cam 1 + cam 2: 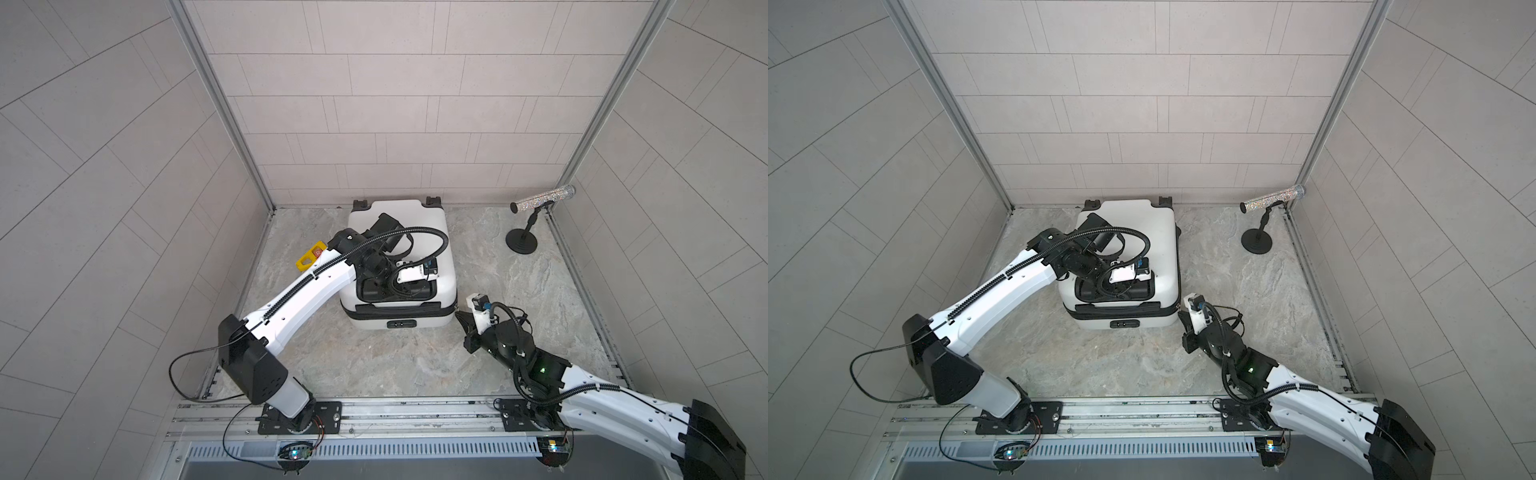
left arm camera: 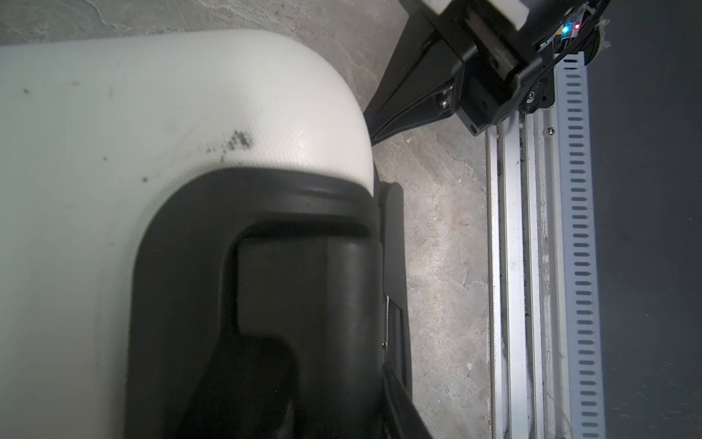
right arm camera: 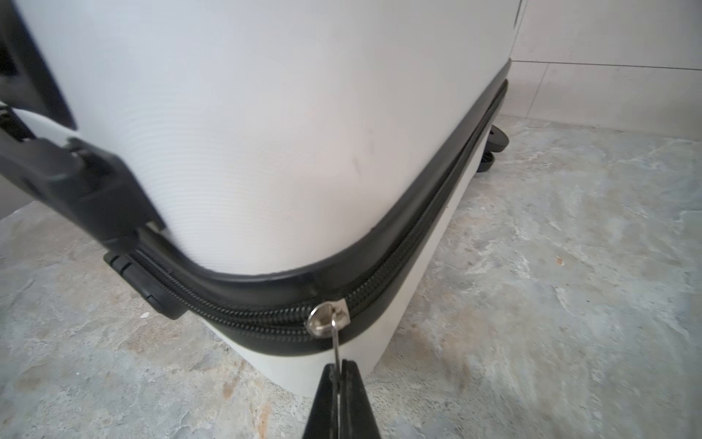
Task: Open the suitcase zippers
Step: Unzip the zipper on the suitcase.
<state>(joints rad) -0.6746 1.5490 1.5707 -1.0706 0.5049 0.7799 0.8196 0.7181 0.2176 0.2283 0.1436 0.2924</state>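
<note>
Looking at the right wrist view, the right gripper [image 3: 339, 374] is pinched completely closed on the thin metal zipper pull [image 3: 336, 351] hanging off the silver slider [image 3: 327, 321]. That slider sits at the rounded near corner of the suitcase [image 3: 266, 133], on the black zipper track [image 3: 425, 224] between the two white shell halves. I can't say from here how much of the track is undone, but my guess is the unzipping has barely got going.

Both top views show the suitcase lying flat on the stone-patterned bench [image 1: 415, 365], wheels [image 3: 495, 140] toward the back wall. Flat like that, the seam runs sideways down low, which is probably why the right arm comes in low at the corner.

The left gripper [image 1: 386, 286] is down over the black handle recess [image 2: 182, 235] on top of the shell. I'd guess it's there to pin the case so it doesn't slide when the pull gets tugged. I can't tell whether it's spread or clamped on anything, since its wrist view is mostly white shell and black recess.

A yellow block [image 1: 309, 255] behind the left arm and a glittery tube on a black stand [image 1: 540, 199] are both well apart from the action.

Labels: nothing readable. There's no brand on the shell, and the mark on the yellow block is too small to make out.
</note>
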